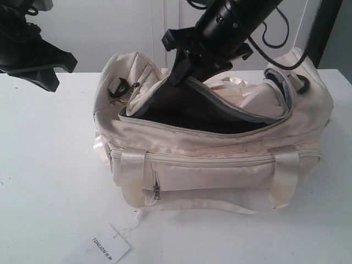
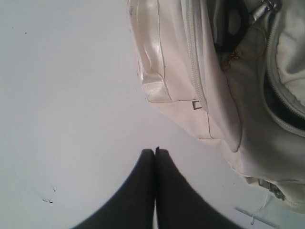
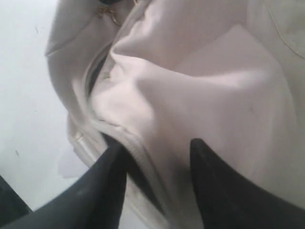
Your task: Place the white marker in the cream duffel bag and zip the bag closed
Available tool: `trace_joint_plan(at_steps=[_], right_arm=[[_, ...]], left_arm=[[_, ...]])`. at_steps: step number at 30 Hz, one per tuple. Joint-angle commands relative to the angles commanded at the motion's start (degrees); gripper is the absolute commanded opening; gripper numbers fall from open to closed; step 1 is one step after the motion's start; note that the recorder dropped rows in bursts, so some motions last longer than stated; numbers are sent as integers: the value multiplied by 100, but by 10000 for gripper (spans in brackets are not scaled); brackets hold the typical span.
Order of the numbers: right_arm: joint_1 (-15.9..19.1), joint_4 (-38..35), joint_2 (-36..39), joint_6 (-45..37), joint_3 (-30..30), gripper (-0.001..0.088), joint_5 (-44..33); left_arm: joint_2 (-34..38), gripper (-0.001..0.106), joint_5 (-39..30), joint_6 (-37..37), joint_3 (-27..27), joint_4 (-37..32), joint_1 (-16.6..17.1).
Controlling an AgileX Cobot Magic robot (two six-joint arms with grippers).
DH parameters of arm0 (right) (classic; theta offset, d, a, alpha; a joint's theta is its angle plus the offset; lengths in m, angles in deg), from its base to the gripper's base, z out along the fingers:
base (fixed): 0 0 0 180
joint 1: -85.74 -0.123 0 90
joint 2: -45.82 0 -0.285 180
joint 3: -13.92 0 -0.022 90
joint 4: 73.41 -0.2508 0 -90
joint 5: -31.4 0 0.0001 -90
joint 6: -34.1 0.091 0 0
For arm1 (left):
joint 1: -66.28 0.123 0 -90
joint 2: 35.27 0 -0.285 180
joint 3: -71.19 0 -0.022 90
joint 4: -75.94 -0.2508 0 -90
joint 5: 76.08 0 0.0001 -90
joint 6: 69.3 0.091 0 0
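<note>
The cream duffel bag [image 1: 220,170] lies on the white table with its curved top flap unzipped and the dark lining showing. My right gripper [image 1: 182,77] reaches down at the flap's back left edge. In the right wrist view this gripper [image 3: 155,143] is open, its fingers straddling the flap's zip edge and cream fabric [image 3: 205,86]. My left gripper [image 1: 49,74] hangs above the table's far left, apart from the bag. It is shut [image 2: 155,150] with nothing in it, and the bag's end [image 2: 214,95] lies beside it. The white marker is not in view.
A white paper tag printed "TONLION" [image 1: 107,245] lies on the table [image 1: 49,181] in front of the bag, tied by a thin thread. A black end ring [image 1: 117,88] and a zip pull sit at the bag's left end. A cream strap [image 1: 220,206] trails along the front.
</note>
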Motion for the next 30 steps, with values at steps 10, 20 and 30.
trace_joint_plan(at_steps=[10, 20, 30], right_arm=[[0, 24, -321, -53, 0, 420, 0], [0, 24, 8, 43, 0, 43, 941], [-74, -64, 703, 279, 0, 0, 165]], left_arm=[[0, 0, 155, 0, 0, -22, 0], [0, 0, 202, 0, 0, -22, 0], [0, 0, 239, 0, 0, -22, 0]])
